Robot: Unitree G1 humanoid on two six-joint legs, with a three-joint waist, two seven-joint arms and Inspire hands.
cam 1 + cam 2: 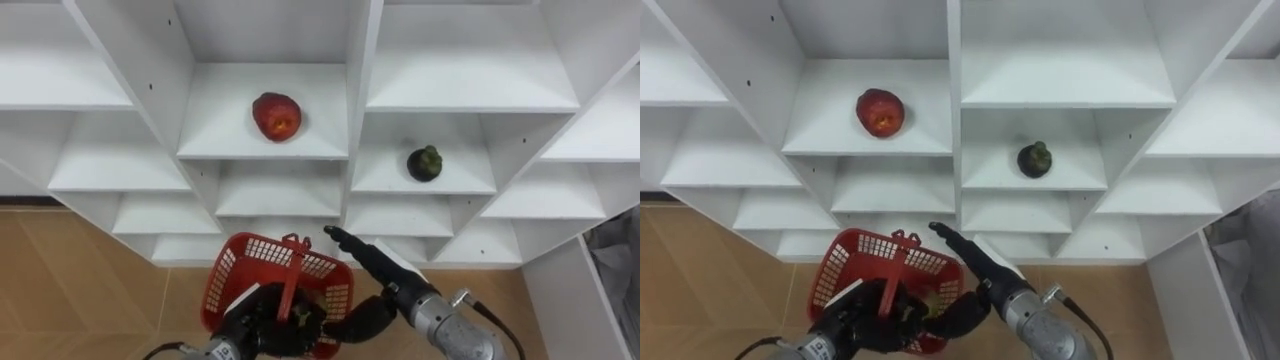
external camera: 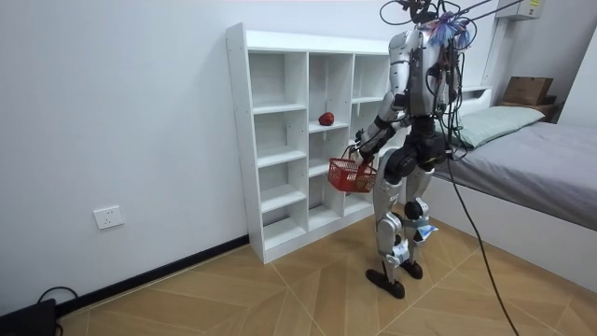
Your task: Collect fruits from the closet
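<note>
A red apple (image 1: 277,116) lies on a shelf of the white closet (image 1: 360,120), in a middle compartment. One compartment to the right and a shelf lower sits a dark mangosteen (image 1: 425,162). My left hand (image 1: 275,322) is shut on the handle of a red plastic basket (image 1: 250,270), held low in front of the closet. My right hand (image 1: 362,258) is open beside the basket's right rim, fingers stretched toward the shelves. In the room view I stand facing the closet (image 2: 280,140) with the basket (image 2: 352,175) at waist height and the apple (image 2: 326,119) on its shelf.
The other closet compartments hold nothing. Wooden floor (image 1: 60,280) lies below. A bed (image 2: 532,177) stands behind me in the room view, and a white panel (image 1: 560,300) rises at my lower right.
</note>
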